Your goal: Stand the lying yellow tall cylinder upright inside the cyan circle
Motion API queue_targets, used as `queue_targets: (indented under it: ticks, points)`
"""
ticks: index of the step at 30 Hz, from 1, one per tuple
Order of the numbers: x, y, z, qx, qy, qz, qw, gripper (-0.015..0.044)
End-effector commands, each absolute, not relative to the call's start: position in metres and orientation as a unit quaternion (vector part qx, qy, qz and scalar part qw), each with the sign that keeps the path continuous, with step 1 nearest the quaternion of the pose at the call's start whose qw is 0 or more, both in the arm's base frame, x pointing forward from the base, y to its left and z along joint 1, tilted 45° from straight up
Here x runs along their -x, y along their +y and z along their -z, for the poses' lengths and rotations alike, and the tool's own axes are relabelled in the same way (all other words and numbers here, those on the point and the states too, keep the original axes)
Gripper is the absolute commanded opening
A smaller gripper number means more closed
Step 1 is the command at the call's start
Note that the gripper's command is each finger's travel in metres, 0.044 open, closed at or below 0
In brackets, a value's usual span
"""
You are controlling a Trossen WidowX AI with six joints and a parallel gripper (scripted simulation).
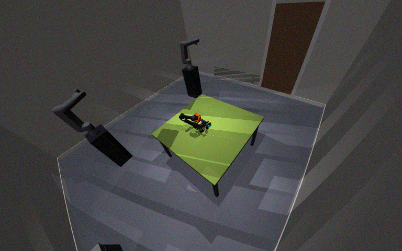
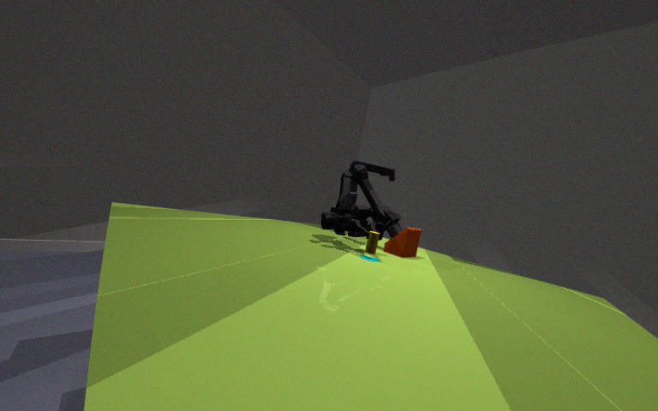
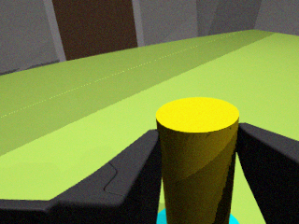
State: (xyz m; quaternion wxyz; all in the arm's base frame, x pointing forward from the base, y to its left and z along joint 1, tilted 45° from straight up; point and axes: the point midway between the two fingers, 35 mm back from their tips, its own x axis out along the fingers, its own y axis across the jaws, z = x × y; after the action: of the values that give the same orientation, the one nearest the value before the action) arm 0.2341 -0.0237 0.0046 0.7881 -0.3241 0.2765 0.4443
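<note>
The yellow tall cylinder [image 1: 209, 122] [image 2: 372, 243] [image 3: 198, 173] is upright, or very nearly so, between the fingers. My gripper [image 2: 371, 237] [image 3: 197, 136] is shut on it, one finger on each side in the wrist view. The cyan circle [image 1: 210, 126] [image 2: 369, 259] [image 3: 162, 217] lies flat on the table below it. In the exterior view a thin strip of table shows between the cylinder's bottom and the circle, so it looks held slightly above the table. In the wrist view the cylinder hides the circle's middle, and its bottom is out of frame.
An orange wedge-shaped block [image 1: 197, 117] [image 2: 408, 243] stands on the green table [image 1: 213, 165] [image 2: 310, 358], beside the arm and to the right of the cylinder in the exterior view. Two dark pedestals [image 1: 109, 146] [image 1: 192, 81] with bent grey arms stand on the floor beyond the table.
</note>
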Motion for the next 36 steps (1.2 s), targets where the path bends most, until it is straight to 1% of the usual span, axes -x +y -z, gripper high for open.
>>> queue_targets:
  ticks: [1, 15, 26, 31, 36]
  points:
    - [-0.233, -0.028, 0.002, 0.324, 0.275, -0.445, 0.788, 0.0105]
    - [-0.232, -0.034, 0.009, 0.325, 0.278, -0.444, 0.788, 0.0105]
    - [-0.232, -0.034, 0.009, 0.325, 0.278, -0.444, 0.788, 0.0394]
    - [-0.232, -0.034, 0.008, 0.325, 0.278, -0.444, 0.788, 0.0400]
    - [-0.238, -0.019, -0.009, 0.326, 0.279, -0.445, 0.786, 0.0400]
